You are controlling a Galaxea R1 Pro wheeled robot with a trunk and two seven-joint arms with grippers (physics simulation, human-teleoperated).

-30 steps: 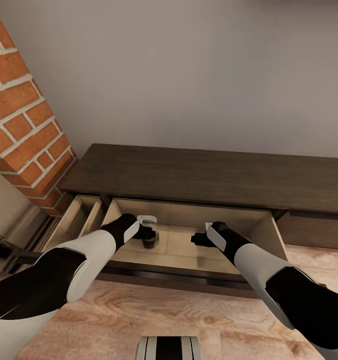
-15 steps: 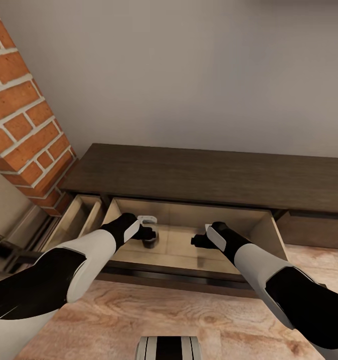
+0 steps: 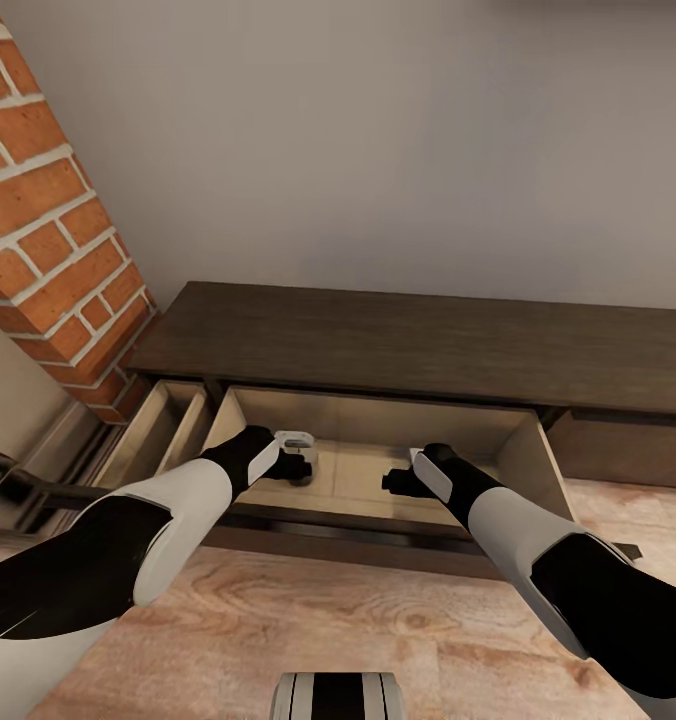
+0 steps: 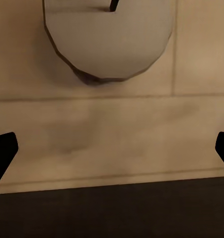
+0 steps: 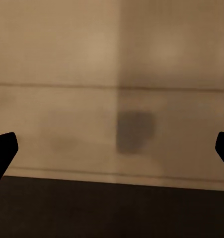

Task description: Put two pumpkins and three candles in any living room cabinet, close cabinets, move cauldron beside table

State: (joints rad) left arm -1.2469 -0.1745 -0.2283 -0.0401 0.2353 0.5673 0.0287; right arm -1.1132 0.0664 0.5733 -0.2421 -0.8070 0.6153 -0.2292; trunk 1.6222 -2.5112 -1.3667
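Observation:
The long dark-brown cabinet point(image 3: 408, 345) stands against the wall with its wide middle drawer point(image 3: 534, 455) pulled out, showing a beige inside. One cream candle point(image 4: 109, 44) with a dark wick stands upright on the drawer floor. In the head view the candle point(image 3: 308, 463) is partly hidden behind my left gripper point(image 3: 294, 466). My left gripper point(image 4: 112, 148) hovers open just above the drawer floor, a little short of the candle. My right gripper point(image 3: 393, 481) also hangs open over bare drawer floor point(image 5: 112, 99), holding nothing.
A narrower drawer point(image 3: 163, 430) at the cabinet's left end is open too. A red brick pillar point(image 3: 48, 230) rises close on the left. The dark drawer front point(image 3: 378, 525) lies between my arms and the wooden floor point(image 3: 358, 620).
The cabinet, the drawer front and the candle have shifted slightly up while both arms keep their place in the picture. The view has moved slightly.

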